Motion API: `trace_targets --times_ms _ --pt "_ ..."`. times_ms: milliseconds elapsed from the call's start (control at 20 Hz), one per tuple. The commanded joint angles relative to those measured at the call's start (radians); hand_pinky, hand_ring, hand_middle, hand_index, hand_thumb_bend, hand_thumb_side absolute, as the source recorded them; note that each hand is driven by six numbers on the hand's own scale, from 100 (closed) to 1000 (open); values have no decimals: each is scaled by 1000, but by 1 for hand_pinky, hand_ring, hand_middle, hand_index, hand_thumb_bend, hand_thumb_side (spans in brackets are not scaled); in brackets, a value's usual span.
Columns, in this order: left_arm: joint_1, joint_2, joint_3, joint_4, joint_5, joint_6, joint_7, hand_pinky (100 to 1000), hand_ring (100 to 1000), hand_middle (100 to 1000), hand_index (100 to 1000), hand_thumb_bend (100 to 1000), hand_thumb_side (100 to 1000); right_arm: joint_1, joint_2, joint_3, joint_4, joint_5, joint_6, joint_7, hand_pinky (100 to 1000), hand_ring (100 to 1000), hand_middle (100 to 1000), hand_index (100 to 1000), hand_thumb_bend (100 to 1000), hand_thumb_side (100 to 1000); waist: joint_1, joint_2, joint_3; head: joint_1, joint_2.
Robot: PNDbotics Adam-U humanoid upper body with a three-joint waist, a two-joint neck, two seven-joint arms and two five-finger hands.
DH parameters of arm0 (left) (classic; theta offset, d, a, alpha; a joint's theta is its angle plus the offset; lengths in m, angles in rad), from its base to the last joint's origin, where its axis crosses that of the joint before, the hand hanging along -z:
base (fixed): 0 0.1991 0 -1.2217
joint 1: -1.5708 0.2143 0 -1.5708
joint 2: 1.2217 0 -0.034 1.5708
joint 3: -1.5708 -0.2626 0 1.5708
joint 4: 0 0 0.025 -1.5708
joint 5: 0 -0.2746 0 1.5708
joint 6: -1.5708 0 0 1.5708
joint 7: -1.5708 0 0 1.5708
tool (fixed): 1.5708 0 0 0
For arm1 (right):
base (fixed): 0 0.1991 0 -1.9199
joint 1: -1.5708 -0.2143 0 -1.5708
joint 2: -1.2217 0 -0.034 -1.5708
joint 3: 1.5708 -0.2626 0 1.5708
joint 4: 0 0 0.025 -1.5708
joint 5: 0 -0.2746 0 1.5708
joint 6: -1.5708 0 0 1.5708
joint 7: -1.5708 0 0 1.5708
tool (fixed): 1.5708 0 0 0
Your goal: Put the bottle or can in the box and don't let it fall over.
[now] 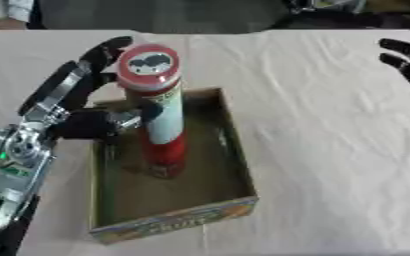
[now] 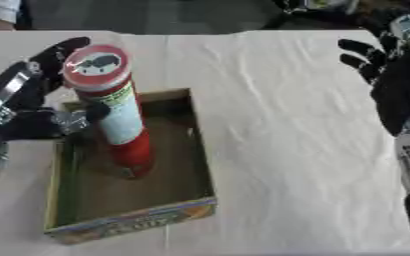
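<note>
Left eye view: a tall red can [image 1: 159, 110] with a white label and a red lid stands upright inside an open cardboard box [image 1: 235, 150], its base on the box floor near the middle, as the robot's left hand [image 1: 82, 100] curls round its upper half, fingers behind it and thumb across the front. The box sits on a table [image 1: 331, 150] draped in pale cloth, left of the table's centre and near the front. The right hand shows only as dark fingertips at the table's far right edge, well apart from the box. Right eye view: the right hand [image 2: 388, 75] hangs idle over the far right of the table, fingers spread and relaxed, holding nothing; the can appears vertical, near the box's middle and not leaning on its wall as far as can be told. The placing step looks all but done: the can seems set down, with only the hand's withdrawal left. The next move calls for keeping the left hand open and drawing it straight away to the left without brushing the tall, top-heavy can.
</note>
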Motion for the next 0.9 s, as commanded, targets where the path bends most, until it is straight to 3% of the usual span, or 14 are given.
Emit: trace_targets --times_ms 50,700,900 --pt "19 54 36 -48 39 6 21 840 1000 981 806 577 355 -3 -33 -13 -22 -9 -5 -2 887 839 969 986 100 842 1 -26 3 -6 3" --pt "197 151 210 -124 127 26 187 833 1000 974 802 531 366 10 -44 -18 -22 -21 -14 -5 885 838 970 984 100 829 0 -51 18 -24 17" --pt "237 164 276 -139 153 26 261 829 1000 974 805 480 382 14 -46 -19 -22 -23 -15 -7 885 837 970 984 100 826 1 -57 20 -26 22"
